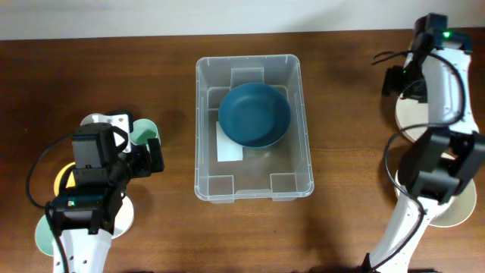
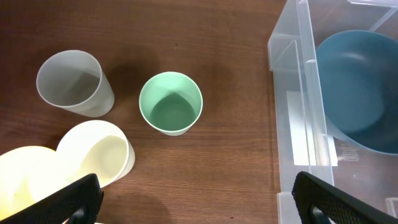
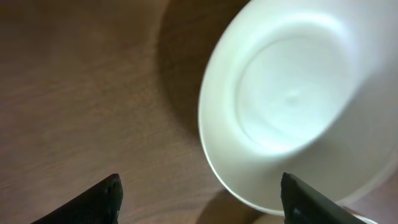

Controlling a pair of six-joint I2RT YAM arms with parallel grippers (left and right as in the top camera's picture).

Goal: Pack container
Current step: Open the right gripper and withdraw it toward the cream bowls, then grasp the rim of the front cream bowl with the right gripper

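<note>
Noted left gripper (image 2: 199, 202) spread wide and empty, just short of green cup (image 2: 171, 102), with grey cup (image 2: 74, 81) and cream cup (image 2: 99, 152) nearby. Found container (image 1: 258, 173) mid-table between the arms, holding a blue bowl (image 1: 255, 114) at its far end; judged light, stiff but slick-walled, likely flexing if pinched mid-wall, so best gripped at the rounded rim near a corner. Logged right gripper (image 3: 199, 199) likewise parted, empty, above white bowl (image 3: 292, 106).

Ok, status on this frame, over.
Left gripper open, empty, near green cup. Right gripper open over white bowl. Container holds blue bowl; nothing blocking it.
</note>
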